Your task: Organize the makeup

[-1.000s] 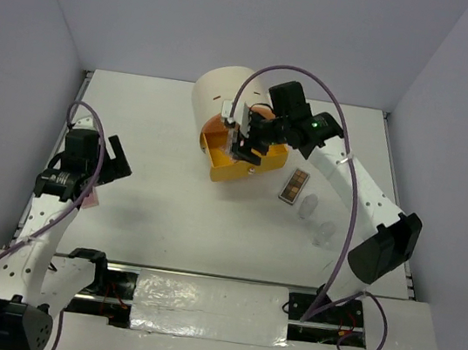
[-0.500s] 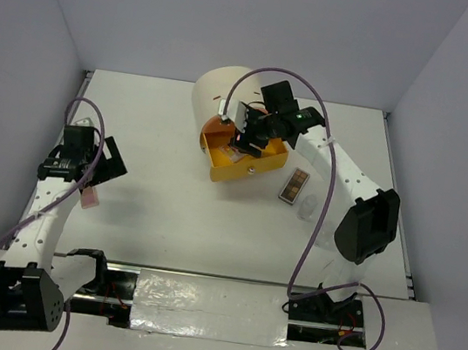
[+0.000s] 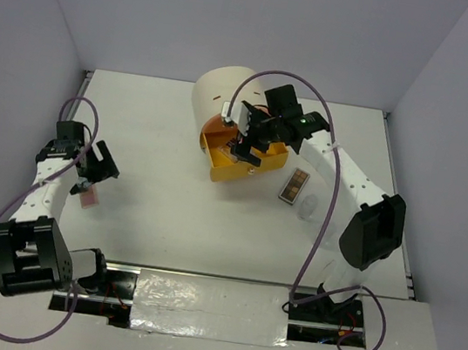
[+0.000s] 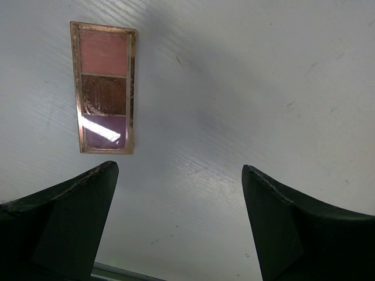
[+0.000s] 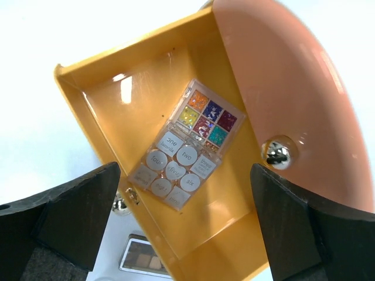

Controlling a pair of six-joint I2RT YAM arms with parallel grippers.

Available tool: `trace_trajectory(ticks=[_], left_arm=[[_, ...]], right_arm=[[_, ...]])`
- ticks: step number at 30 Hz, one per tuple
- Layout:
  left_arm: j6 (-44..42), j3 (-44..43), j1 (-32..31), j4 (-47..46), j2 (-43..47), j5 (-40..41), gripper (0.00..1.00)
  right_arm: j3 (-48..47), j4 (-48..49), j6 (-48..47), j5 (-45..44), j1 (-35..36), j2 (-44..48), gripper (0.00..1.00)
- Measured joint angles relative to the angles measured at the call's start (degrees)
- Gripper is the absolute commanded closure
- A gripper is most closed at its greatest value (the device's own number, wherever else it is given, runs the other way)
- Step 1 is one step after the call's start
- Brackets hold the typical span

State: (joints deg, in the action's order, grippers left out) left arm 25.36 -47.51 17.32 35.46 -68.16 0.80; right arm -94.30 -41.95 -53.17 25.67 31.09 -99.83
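My right gripper (image 3: pixel 245 140) is open and empty above the open orange-yellow drawer (image 3: pixel 218 166). A square grey-white palette (image 5: pixel 187 145) with coloured pans lies flat inside the drawer (image 5: pixel 105 111), between my right fingers (image 5: pixel 70 205). A long brown palette (image 3: pixel 294 185) lies on the table right of the drawer, also in the right wrist view (image 5: pixel 143 257). Two clear little bottles (image 3: pixel 308 208) stand beside it. My left gripper (image 3: pixel 93 173) is open and empty at the left edge, just above a pinkish card palette (image 3: pixel 88 198), seen clearly in the left wrist view (image 4: pixel 104 88).
The large cream cylindrical unit (image 3: pixel 224 93) stands at the back centre with its drawer pulled out toward me. A round silver knob (image 5: pixel 276 153) sits on the peach drawer front above. White walls close the table on the left, right and back.
My left arm swung left and down toward the pinkish card. My right gripper moved down over the drawer, and the grey-white palette now lies in the drawer.
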Motion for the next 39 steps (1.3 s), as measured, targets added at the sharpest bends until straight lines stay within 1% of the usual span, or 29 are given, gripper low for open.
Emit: trace_trajectory(ticks=[4, 7, 8, 12, 16, 20, 23, 26, 35, 36, 38, 39], left_arm=[[-0.2, -0.6, 1.3, 0.1, -3.3, -0.3, 0.01], [-1.1, -1.8, 2.8, 0.5, -5.7, -0.3, 0.01], [-1.4, -2.4, 3.3, 0.6, -6.5, -0.3, 0.01], [-3.0, -5.1, 5.3, 1.8, -9.4, 0.6, 0.01], [-6.1, -9.1, 6.7, 3.4, -13.8, 1.2, 0.01], [-9.5, -10.8, 7.7, 3.0, -19.5, 2.4, 0.01], [-11.8, -9.8, 8.4, 2.3, -22.5, 2.1, 0.01], [-13.6, -8.3, 8.7, 1.5, -23.1, 2.0, 0.03], [-16.7, -9.1, 9.0, 0.2, -27.7, 2.2, 0.07], [-16.8, -9.7, 9.1, 0.2, -28.2, 2.2, 0.12], [-17.5, -10.7, 9.2, 0.1, -29.0, 2.2, 0.14], [-17.7, -11.0, 9.2, 0.0, -29.3, 2.2, 0.18]], right_arm=[[0.0, 0.5, 2.0, 2.0, -1.0, 2.3, 0.0], [0.0, 1.4, 4.8, 4.3, -3.1, 4.1, 0.0], [0.0, 1.7, 5.7, 5.7, -4.0, 4.7, 0.0], [-0.3, 1.7, 8.2, 14.3, -9.5, 6.3, 0.1], [-0.3, 0.4, 9.2, 21.8, -14.0, 6.5, 0.11], [0.3, 0.1, 9.9, 26.3, -15.3, 7.1, 0.11], [1.4, 0.1, 10.4, 28.7, -15.8, 8.3, 0.11], [2.1, 0.1, 10.8, 30.3, -16.5, 9.5, 0.11], [4.1, 0.2, 11.8, 31.8, -17.8, 10.5, 0.11], [4.3, 0.3, 11.8, 31.9, -17.9, 10.6, 0.11], [4.7, 0.2, 11.8, 31.9, -17.9, 10.8, 0.11], [4.9, 0.2, 11.9, 31.9, -18.0, 11.0, 0.11]])
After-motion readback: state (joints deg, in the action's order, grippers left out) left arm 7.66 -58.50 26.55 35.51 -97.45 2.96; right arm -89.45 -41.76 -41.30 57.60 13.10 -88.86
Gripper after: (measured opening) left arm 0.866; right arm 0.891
